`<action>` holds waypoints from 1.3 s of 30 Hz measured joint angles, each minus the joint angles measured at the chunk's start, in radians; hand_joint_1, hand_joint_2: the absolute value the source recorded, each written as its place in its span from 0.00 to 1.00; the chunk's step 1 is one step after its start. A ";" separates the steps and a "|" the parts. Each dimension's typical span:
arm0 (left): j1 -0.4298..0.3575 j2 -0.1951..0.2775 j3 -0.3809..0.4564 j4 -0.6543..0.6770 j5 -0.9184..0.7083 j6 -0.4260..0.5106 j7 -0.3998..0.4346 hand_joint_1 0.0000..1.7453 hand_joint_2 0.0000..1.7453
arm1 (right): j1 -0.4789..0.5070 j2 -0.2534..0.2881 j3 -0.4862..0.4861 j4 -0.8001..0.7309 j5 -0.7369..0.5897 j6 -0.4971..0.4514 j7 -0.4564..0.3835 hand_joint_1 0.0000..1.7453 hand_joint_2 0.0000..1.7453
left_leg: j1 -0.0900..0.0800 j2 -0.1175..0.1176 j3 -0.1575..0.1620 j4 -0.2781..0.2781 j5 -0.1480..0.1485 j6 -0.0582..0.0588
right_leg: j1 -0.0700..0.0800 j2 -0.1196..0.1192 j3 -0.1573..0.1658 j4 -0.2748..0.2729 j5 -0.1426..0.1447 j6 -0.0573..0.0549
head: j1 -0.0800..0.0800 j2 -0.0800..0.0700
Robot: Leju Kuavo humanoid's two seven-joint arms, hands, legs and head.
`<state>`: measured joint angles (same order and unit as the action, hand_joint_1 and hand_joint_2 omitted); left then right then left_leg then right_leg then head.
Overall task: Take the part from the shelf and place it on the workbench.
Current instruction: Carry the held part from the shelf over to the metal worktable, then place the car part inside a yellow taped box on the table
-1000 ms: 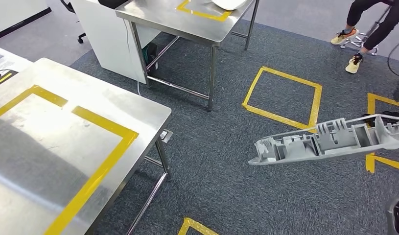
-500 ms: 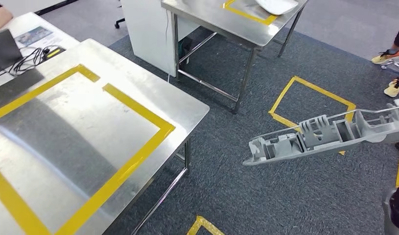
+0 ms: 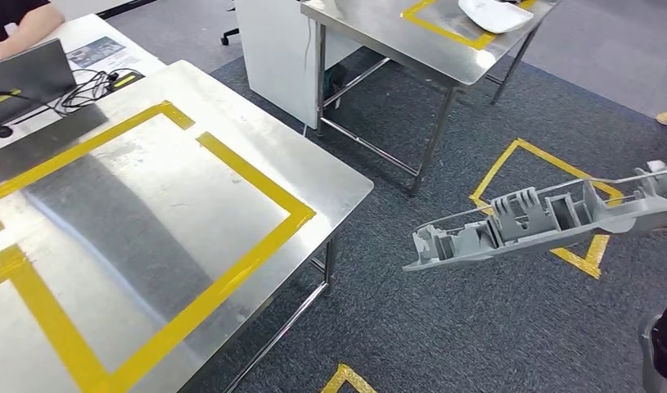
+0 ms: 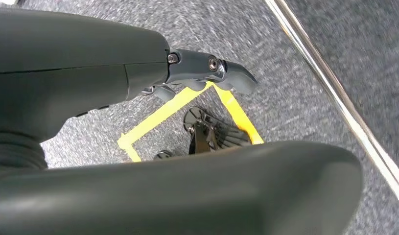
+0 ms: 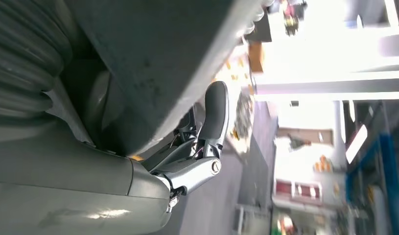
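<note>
Bright, even light; the shiny steel worktop with yellow tape (image 3: 256, 123) has a white glare patch and a soft dark shadow. Left wrist carpet looks blurry; right wrist background is washed out

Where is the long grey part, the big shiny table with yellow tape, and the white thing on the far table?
grey part (image 3: 518, 223), head view, ribbed middle section.
workbench (image 3: 330, 176), head view, bare steel near its right corner.
white thing (image 3: 495, 14), head view, its middle.

Left hand (image 4: 138, 73) over grey carpet (image 4: 305, 93), fingers (image 4: 231, 73) empty; yellow tape (image 4: 158, 117) below
</note>
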<state>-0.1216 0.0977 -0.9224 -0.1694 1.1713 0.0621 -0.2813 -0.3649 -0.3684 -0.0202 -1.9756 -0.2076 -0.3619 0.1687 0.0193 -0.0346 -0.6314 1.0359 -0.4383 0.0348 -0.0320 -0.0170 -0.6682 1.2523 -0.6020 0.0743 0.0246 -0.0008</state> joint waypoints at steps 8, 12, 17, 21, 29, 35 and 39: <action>0.000 0.000 0.000 0.000 -0.001 -0.003 0.000 0.00 0.00 | -0.014 0.003 0.022 0.015 0.013 0.004 0.003 1.00 1.00 | -0.005 -0.028 -0.001 0.000 0.002 0.004 | 0.003 0.005 -0.044 0.081 -0.008 -0.007 | 0.005 0.000; 0.002 -0.002 0.000 0.000 -0.005 -0.004 -0.001 0.00 0.00 | -0.075 0.011 0.075 0.052 0.045 0.005 0.017 1.00 1.00 | -0.008 -0.095 -0.009 -0.003 0.014 -0.005 | 0.015 0.053 0.044 -0.131 0.107 -0.048 | 0.014 0.000; -0.001 -0.001 0.000 -0.001 -0.015 -0.018 -0.012 0.00 0.00 | -0.355 0.167 0.346 0.263 0.396 0.107 0.083 1.00 1.00 | 0.003 0.040 -0.067 0.084 -0.012 -0.035 | 0.017 -0.065 0.101 -0.242 0.124 -0.043 | -0.014 0.000; -0.010 0.000 0.000 -0.002 -0.020 -0.030 -0.020 0.00 0.00 | -0.465 0.288 0.495 0.445 0.490 0.158 0.056 1.00 1.00 | 0.003 -0.001 -0.022 -0.001 0.020 -0.008 | 0.014 -0.006 0.007 -0.026 0.017 -0.019 | -0.002 0.000; -0.006 -0.006 0.000 -0.004 -0.023 -0.047 -0.016 0.00 0.00 | -0.529 0.449 0.643 0.717 0.498 0.233 -0.051 1.00 1.00 | 0.005 -0.109 -0.032 -0.006 0.035 -0.018 | 0.032 0.087 0.059 -0.197 0.146 -0.089 | 0.013 0.000; 0.001 -0.006 -0.001 -0.004 -0.025 -0.054 -0.013 0.00 0.00 | -0.573 0.582 0.732 0.906 0.504 0.256 -0.105 1.00 1.00 | 0.003 -0.027 -0.094 0.069 0.003 -0.048 | 0.031 0.026 0.114 -0.297 0.167 -0.100 | 0.001 0.000; 0.004 -0.003 -0.001 -0.004 -0.025 -0.057 -0.014 0.00 0.00 | -0.584 0.637 0.765 1.000 0.494 0.247 -0.144 1.00 1.00 | 0.019 0.032 -0.166 0.215 -0.035 -0.070 | 0.024 -0.030 0.117 -0.292 0.156 -0.089 | -0.015 0.000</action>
<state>-0.1180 0.0949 -0.9236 -0.1736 1.1460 0.0052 -0.2949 -0.9492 0.2690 0.7447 -0.9757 0.2868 -0.1150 0.0249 0.0382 -0.0030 -0.7974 1.2504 -0.4735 -0.0355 -0.0078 -0.0470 -0.5510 0.9605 -0.4462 -0.0150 0.0095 -0.0008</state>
